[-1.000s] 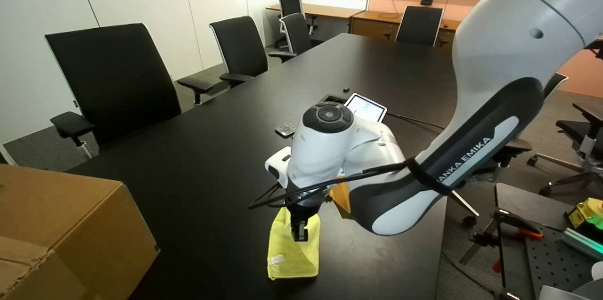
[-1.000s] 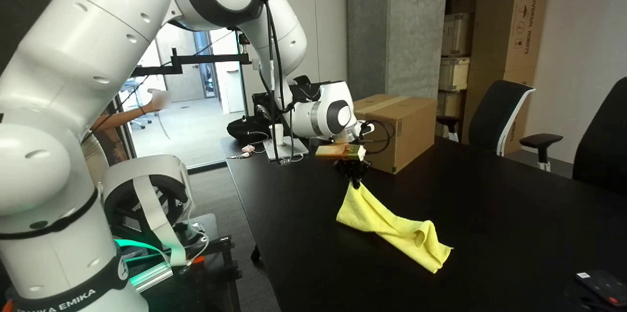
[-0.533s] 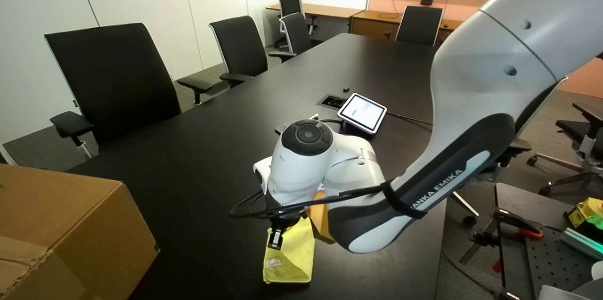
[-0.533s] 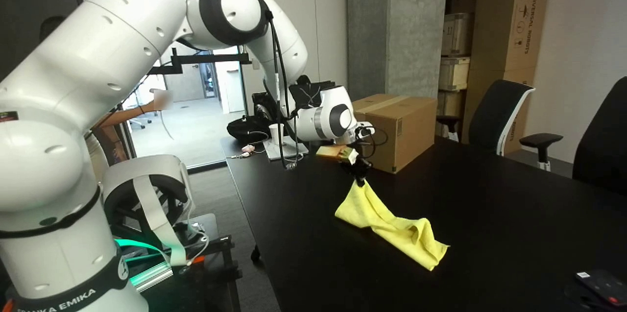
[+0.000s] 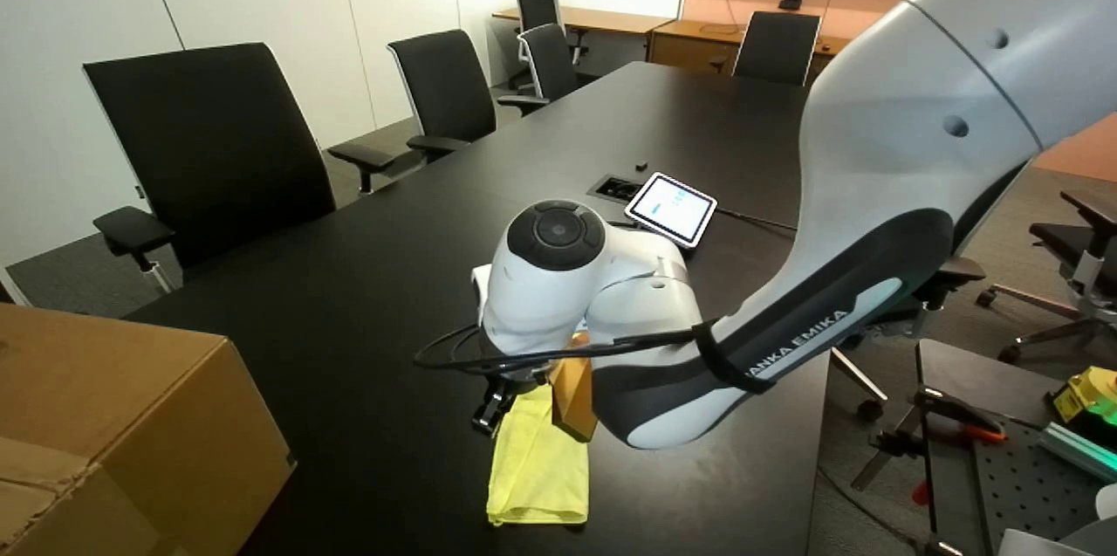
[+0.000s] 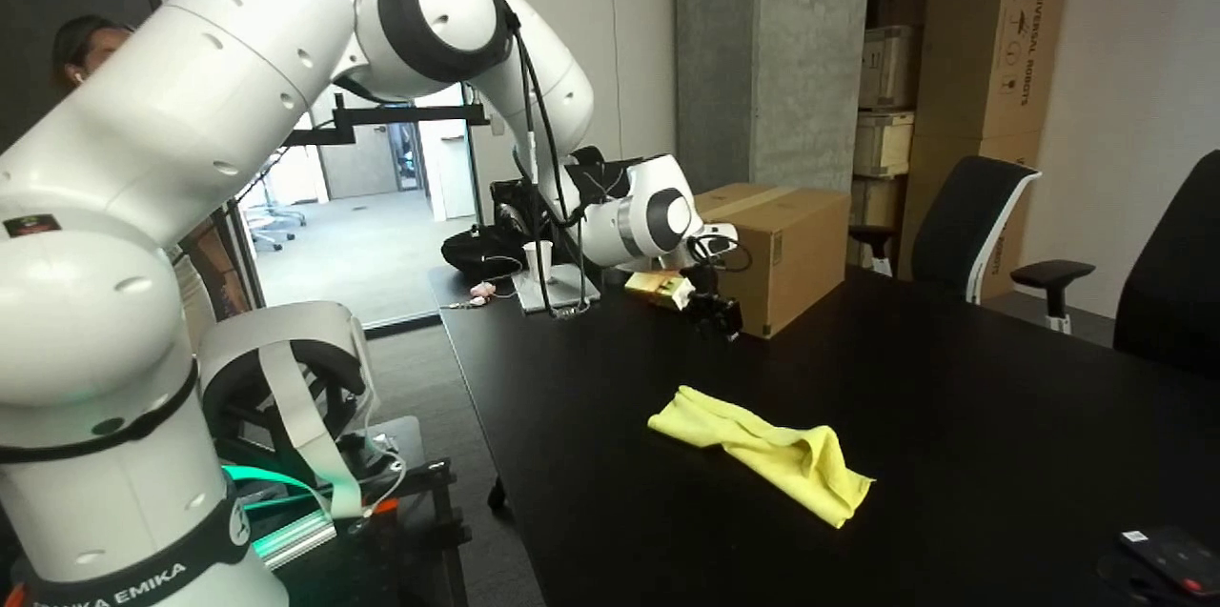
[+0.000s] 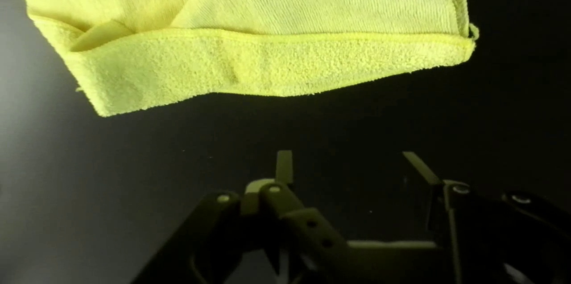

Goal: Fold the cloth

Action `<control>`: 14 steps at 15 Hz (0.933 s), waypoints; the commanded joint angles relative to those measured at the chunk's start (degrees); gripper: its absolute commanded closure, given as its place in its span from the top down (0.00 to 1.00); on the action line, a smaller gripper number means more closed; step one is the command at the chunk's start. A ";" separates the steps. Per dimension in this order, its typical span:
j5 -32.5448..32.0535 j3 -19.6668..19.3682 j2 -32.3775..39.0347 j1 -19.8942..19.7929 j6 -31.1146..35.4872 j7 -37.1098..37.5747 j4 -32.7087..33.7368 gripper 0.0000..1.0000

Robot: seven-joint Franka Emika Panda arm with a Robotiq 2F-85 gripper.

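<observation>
- One long black tabletop (image 5: 393,320) under all of it, and there lies my cloth (image 6: 762,445), folded into a rumpled strip.
- Big cardboard box (image 6: 782,264) near it: swing wide, I'd say, and I bump it; its outer end is cropped in an exterior view.
- Watch the cloth! A hump (image 6: 820,440) stands near one end, so a careless press or drag could skew the fold, and too deep a pinch could grab several layers and undo it.
- Tool (image 7: 346,154) released, jaws apart, gripping nothing, hanging beside the cloth without touching it.
- Orange block (image 5: 573,403) beside my tool hides part of the cloth in an exterior view; the wrist view cuts it off along the top, so I can't count the layers.
- Fingers (image 7: 284,166), dim against black: how high they hang is hard to judge; misjudge it and I could scrape the tabletop.
- Tiny loop (image 7: 475,31) at a corner: might snag, though how it's attached is too small to tell.
</observation>
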 commanded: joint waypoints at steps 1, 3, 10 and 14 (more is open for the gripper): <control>-0.11 -2.26 -10.27 1.36 -8.36 1.99 -9.89 0.95; -0.84 -1.29 -15.99 -0.50 -14.56 0.54 -15.10 1.00; -5.19 1.64 -36.41 -6.92 -32.75 7.62 -28.18 1.00; -2.97 6.00 -49.48 -13.60 -35.43 7.23 -36.24 1.00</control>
